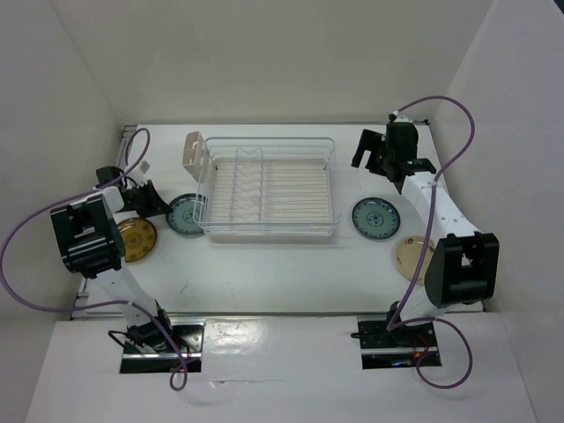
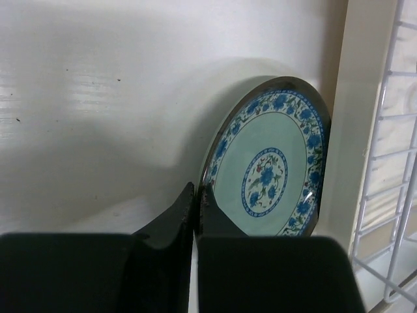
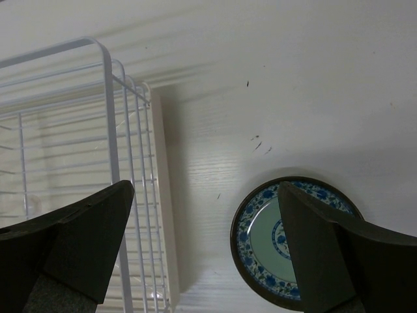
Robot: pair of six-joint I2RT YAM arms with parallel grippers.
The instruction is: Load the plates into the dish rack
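Note:
The dish rack [image 1: 269, 189], white wire on a pale tray, stands mid-table and holds no plates. A teal plate [image 1: 189, 217] with a blue flower pattern rests by the rack's left side. My left gripper [image 1: 164, 208] is shut on its left rim. In the left wrist view that plate [image 2: 273, 163] looks tilted up toward the rack's tray [image 2: 342, 117], with my gripper [image 2: 197, 195] pinching its edge. An amber plate [image 1: 137, 239] lies further left. Right of the rack lie a second teal plate [image 1: 376, 218] and a cream plate [image 1: 412, 256]. My right gripper [image 1: 381, 167] hangs open above that teal plate [image 3: 264, 251].
A white cutlery holder [image 1: 192, 152] hangs on the rack's far left corner. The rack's wire side [image 3: 117, 163] shows left of the right gripper [image 3: 205, 215]. White walls close in the table on the left, right and back.

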